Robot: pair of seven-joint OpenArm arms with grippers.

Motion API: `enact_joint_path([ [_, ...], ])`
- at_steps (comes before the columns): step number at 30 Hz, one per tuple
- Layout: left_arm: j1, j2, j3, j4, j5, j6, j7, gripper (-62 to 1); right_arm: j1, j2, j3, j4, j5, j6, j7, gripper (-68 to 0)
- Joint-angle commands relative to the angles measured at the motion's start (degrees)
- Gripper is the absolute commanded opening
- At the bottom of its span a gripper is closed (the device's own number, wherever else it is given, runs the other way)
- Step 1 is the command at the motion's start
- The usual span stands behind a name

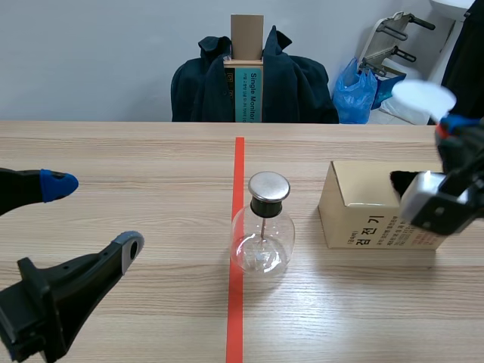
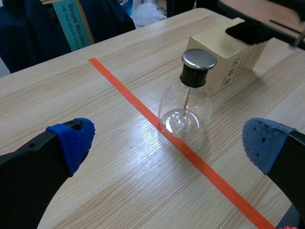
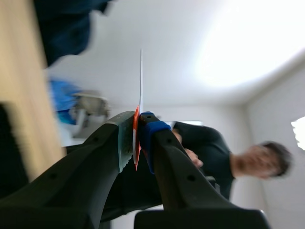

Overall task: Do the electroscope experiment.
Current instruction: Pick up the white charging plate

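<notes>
White sheet (image 1: pixel 422 97) pinched in right fingers (image 3: pixel 159 157), left fingers (image 2: pixel 71 138) wide; next you'd likely touch the electroscope cap (image 1: pixel 269 185), box's (image 1: pixel 363 204) nine o'clock.

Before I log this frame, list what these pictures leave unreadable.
What hangs inside the electroscope: too small, lost in glass glare, scene and left wrist views.
The white sheet in the right hand: edge-on in right wrist view, blurred in scene view.
The black item on the box: partly behind the right arm in scene view.
</notes>
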Motion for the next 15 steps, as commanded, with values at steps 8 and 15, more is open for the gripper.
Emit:
enact_joint_path([
  [8,-10.03,-6.88,2.16,-5.60,-0.63,-1.03,6.62,-22.9,0.83,3.54,7.61,8.85,8.37,-3.19,1.03,-66.7],
  [15,-22.86,-7.41,9.86,-19.12,-0.61,-7.23,1.95,-59.1,0.81,3.52,10.56,12.04,12.48,-4.37,2.14,-66.7],
])
